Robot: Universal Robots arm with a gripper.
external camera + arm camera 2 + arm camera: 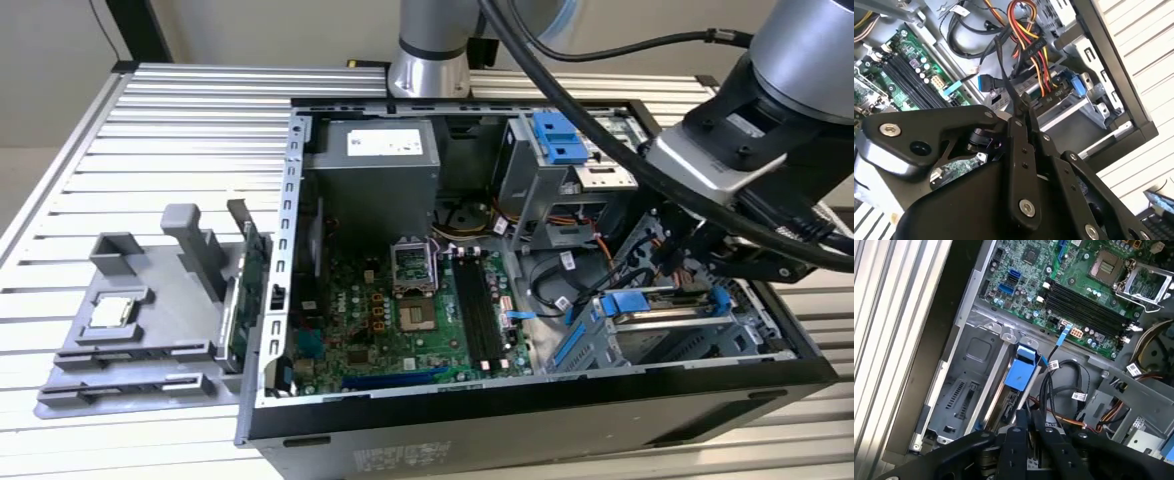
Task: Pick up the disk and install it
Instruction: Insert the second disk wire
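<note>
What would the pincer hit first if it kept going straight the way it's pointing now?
Most likely the disk in its blue bracket, lying in the metal bay at the case's corner. The pincer points down at it, among loose cables; depth is hard to judge.

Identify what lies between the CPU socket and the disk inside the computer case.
In the exterior view, the black memory slots and a tangle of cables lie between the CPU socket and the disk.

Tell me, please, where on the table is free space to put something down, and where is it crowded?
Free: the ribbed table between the grey fixture and the table's far edge, at the exterior view's left of the computer case. Crowded: inside the case around the disk, where cables and the gripper sit close.
</note>
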